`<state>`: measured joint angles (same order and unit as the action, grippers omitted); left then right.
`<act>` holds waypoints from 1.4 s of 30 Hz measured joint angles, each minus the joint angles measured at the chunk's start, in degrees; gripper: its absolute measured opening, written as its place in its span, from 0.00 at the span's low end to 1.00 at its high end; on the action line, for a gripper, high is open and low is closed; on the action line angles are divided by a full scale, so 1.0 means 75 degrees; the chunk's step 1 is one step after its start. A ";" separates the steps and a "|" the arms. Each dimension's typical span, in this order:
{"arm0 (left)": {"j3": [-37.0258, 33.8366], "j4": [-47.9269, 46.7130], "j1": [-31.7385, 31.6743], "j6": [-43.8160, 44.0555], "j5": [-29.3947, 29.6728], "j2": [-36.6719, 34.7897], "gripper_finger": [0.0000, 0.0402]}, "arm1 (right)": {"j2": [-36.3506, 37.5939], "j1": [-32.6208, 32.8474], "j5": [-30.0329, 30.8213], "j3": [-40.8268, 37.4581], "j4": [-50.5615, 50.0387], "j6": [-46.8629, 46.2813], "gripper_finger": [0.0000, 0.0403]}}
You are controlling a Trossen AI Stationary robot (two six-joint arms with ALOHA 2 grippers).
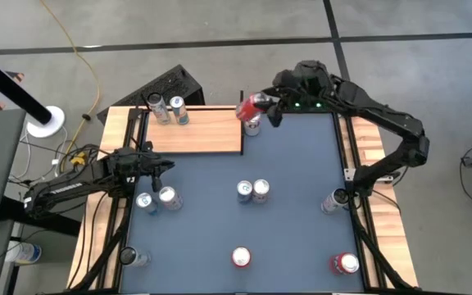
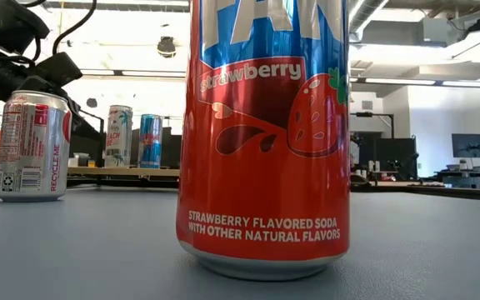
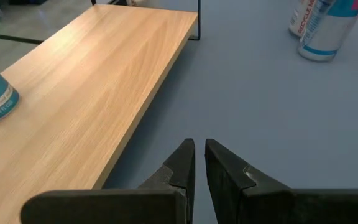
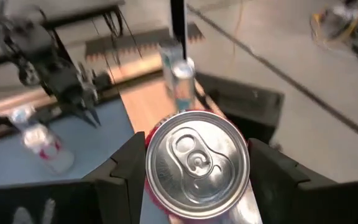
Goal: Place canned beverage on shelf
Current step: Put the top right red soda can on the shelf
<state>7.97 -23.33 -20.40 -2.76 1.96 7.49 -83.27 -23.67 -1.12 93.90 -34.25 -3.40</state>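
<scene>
Right pincer (image 1: pixel 258 105) grips a red can (image 1: pixel 252 105), tilted in the air at the shelf's right end, near its far corner; the right wrist view looks down on the can's silver top (image 4: pixel 196 163) with a dark finger (image 4: pixel 128 167) on either side. The shelf (image 1: pixel 207 131), a light wood board on thin black posts, sits at the far left of the blue desk (image 1: pixel 293 164). Two cans (image 1: pixel 167 109) stand on its far left part. Another can (image 1: pixel 253 126) stands on the desk just right of the shelf, beneath the held one.

Left pincer (image 1: pixel 164 166) hangs clenched and empty over the desk, close to the shelf's near left edge.

In the low view, a red and blue can (image 2: pixel 264 133) fills the foreground; its label reads "strawberry" and "STRAWBERRY FLAVORED SODA WITH OTHER NATURAL FLAVORS". A second can (image 2: pixel 32 147) behind it reads "RECYCLE ME". More cans are scattered over the desk: a pair near the middle (image 1: pixel 253 192), a pair by the left arm (image 1: pixel 157 199), and singles along the near and right edges.
</scene>
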 joint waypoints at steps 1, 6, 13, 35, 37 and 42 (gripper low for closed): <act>0.0000 0.0000 0.0001 0.0000 0.0000 0.0000 0.07 | -0.0088 0.0025 -0.0053 0.0001 0.0170 0.0003 0.53; 0.0000 0.0009 0.0003 0.0003 0.0003 0.0003 0.07 | -0.0889 0.0062 -0.0449 0.0036 0.0953 -0.0082 0.53; 0.0000 0.0012 0.0000 0.0003 0.0000 0.0002 0.07 | -0.2666 0.0065 -0.1040 0.1510 0.0819 0.0095 0.53; 0.0000 0.0012 0.0000 0.0003 0.0000 0.0000 0.07 | -0.5892 0.0723 -0.0994 0.3102 0.1574 0.0637 0.53; 0.0000 0.0012 0.0001 0.0003 0.0000 0.0000 0.07 | -0.5973 0.0721 -0.0820 0.3102 0.1821 0.0635 0.53; 0.0000 0.0012 0.0000 0.0003 0.0000 0.0003 0.07 | -0.6147 0.0673 -0.0497 0.3102 0.2075 0.0540 0.53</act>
<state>7.97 -23.24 -20.40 -2.74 1.96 7.51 -129.38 -18.62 -4.85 117.16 -18.69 0.65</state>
